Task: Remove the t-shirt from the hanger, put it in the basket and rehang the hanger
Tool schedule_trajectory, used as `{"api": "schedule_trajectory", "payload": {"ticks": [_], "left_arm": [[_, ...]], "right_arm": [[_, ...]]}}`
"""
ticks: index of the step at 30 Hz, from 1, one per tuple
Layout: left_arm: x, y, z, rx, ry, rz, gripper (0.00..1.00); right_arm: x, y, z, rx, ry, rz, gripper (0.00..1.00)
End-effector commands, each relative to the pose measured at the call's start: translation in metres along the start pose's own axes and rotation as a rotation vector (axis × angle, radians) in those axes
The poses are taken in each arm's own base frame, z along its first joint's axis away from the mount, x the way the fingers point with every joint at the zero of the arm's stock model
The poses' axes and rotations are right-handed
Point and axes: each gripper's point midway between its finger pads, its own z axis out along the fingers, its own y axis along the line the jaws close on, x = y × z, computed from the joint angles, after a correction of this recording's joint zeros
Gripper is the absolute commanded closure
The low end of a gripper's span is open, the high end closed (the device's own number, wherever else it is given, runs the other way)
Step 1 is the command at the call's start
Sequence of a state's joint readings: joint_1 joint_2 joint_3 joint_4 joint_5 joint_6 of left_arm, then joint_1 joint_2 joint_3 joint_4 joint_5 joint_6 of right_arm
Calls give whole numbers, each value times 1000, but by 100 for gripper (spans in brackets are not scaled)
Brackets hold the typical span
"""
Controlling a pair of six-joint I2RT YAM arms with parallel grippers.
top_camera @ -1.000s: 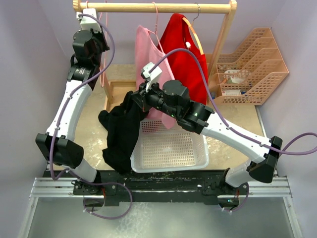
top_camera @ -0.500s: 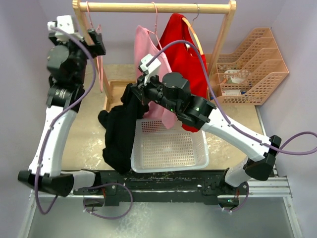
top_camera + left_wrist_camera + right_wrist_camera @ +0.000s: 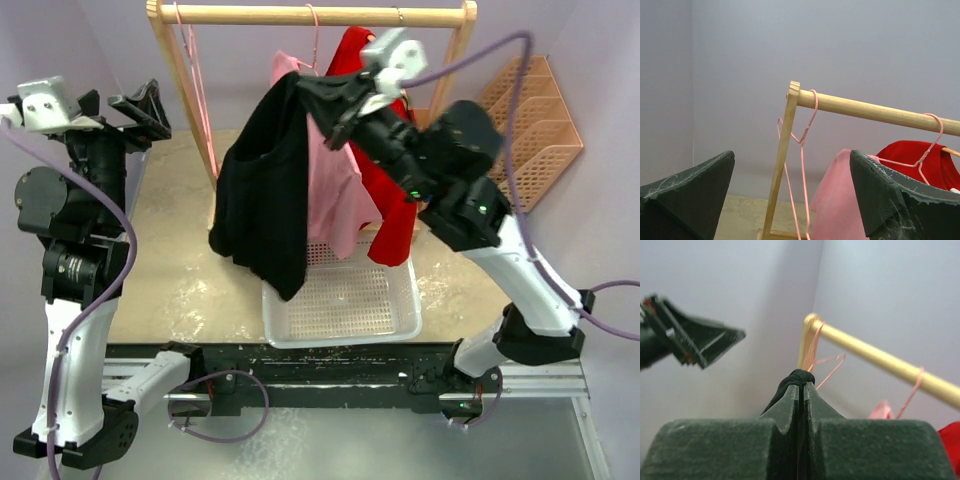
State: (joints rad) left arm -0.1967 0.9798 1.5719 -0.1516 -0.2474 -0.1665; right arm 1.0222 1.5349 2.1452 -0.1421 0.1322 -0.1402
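Note:
The black t-shirt hangs free in front of the rack, bunched at its top in my right gripper, which is shut on it just below the wooden rail. In the right wrist view a fold of the black t-shirt pokes out above the closed right gripper. An empty pink hanger hangs at the rail's left end; in the left wrist view the hanger shows between my fingers. My left gripper stands wide open, left of the rack, holding nothing; the left gripper faces the rail.
A pink shirt and a red shirt hang on the rail behind the black one. A white mesh basket sits below on the table. Orange paper trays stand at the right. The rack's wooden post rises near my left gripper.
My right gripper has lifted the black t-shirt from low beside the basket up to the rail. My left gripper opened and drew back left, away from the hanger.

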Motion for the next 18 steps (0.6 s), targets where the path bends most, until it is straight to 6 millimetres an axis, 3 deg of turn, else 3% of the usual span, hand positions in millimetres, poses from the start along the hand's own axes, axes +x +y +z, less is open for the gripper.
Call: {"api": "schedule_trajectory", "payload": {"ticks": [1,3,6,13,18], "left_arm": [[-4,10,-11,-42,-5,-3,1],[-6,14,-15,-59,-4,4,1],[-4,15,-18,-63,3,1,1],[5,4,-19,-8,27,-51,1],[17,0,-16,11,64,-65,1]], "right_arm": [[-139,-36,-57,83,-389,-59,100],[-159,-43,-77,106,-454,-67,100],[-172,-53,-101,139,-498,-70,100],[-150,-67,-118,214,-424,-79,100],[-149,-77,-134,259,-425,-80,100]]}}
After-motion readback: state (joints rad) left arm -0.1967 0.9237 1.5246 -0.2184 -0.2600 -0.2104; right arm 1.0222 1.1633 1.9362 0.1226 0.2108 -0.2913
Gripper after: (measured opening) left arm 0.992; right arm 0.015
